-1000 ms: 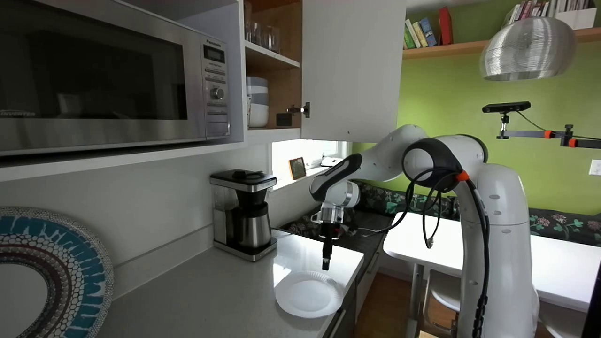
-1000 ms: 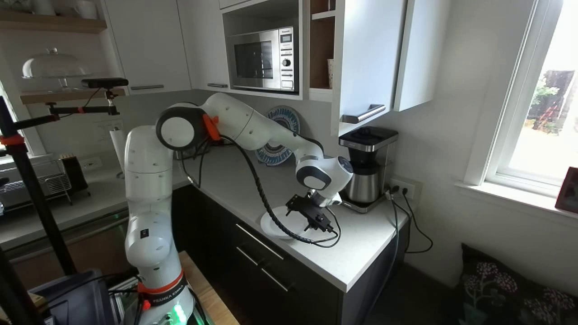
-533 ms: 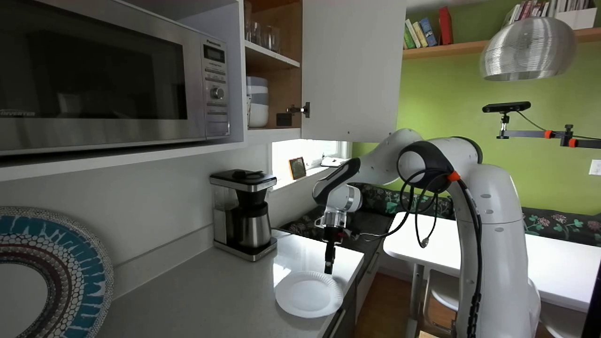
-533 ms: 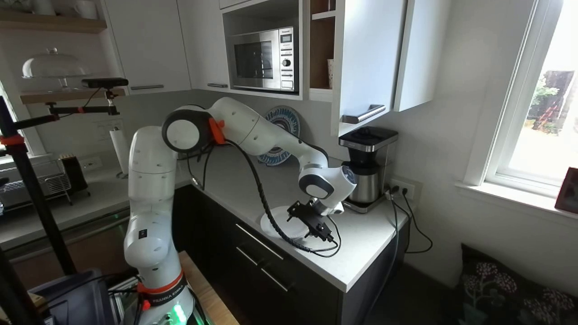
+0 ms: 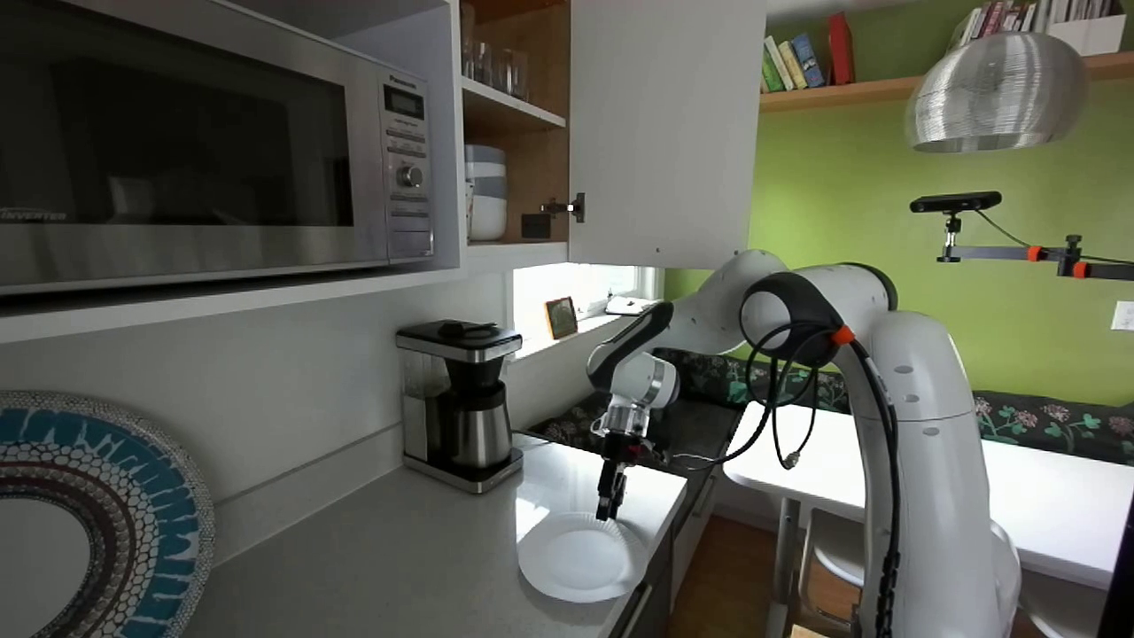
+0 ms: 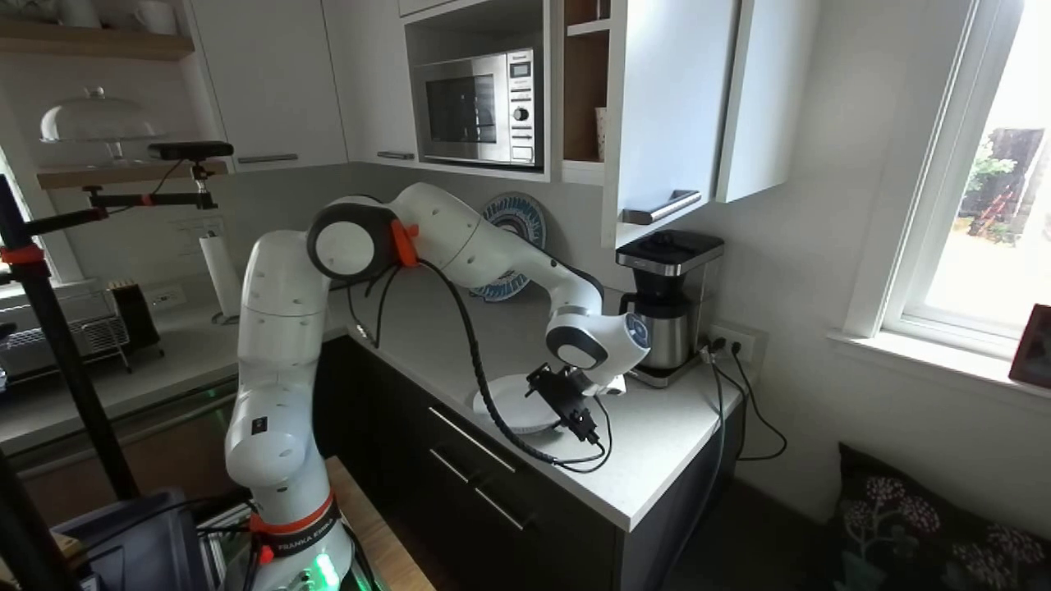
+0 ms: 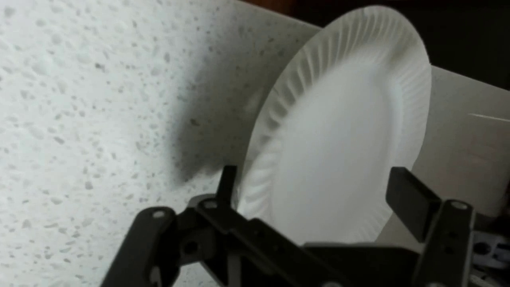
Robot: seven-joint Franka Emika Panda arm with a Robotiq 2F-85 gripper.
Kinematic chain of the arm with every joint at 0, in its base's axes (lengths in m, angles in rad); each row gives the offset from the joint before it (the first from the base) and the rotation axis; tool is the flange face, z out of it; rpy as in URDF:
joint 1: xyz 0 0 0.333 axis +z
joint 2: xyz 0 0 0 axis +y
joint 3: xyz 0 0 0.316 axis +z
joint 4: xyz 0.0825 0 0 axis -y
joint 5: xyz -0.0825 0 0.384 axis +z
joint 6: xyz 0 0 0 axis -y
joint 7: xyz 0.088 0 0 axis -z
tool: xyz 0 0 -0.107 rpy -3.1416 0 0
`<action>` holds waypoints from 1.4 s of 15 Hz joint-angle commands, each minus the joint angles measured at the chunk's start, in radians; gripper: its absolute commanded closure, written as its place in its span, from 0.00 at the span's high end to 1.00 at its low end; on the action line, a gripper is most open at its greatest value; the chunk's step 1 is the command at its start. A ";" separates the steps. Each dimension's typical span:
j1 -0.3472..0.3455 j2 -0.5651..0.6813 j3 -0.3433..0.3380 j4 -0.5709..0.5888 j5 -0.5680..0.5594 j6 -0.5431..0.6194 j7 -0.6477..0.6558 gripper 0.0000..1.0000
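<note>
Gripper (image 7: pixel 313 174) fingers spread wide, nothing clamped. In the wrist view one finger (image 7: pixel 227 181) sits just beside the rim of the white plate (image 5: pixel 580 560), the opposite finger (image 7: pixel 412 203) on its far side, plate between them in that picture. Can't tell whether either one touches; tips are too dark against the rim. Plate is on the counter (image 5: pixel 381 549), close by the edge. Coffee maker (image 5: pixel 465 390) stands farther back, patterned platter (image 5: pixel 168 518) leans well apart. My read on the step: alignment at the plate, no grip made. Next move, I'd judge, calls for getting the rim properly between the pads before squeezing, and gently: looks like paper, likely bends.
</note>
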 commanded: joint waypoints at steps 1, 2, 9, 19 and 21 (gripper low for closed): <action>-0.009 0.025 0.013 0.016 0.036 0.003 0.035 0.71; -0.010 0.026 0.013 0.016 0.038 0.003 0.041 0.69; -0.016 0.044 0.015 0.018 0.063 -0.012 0.047 0.15; 0.004 -0.039 0.038 0.061 0.182 -0.141 0.076 0.00; 0.014 -0.073 0.038 0.066 0.201 -0.163 0.108 0.00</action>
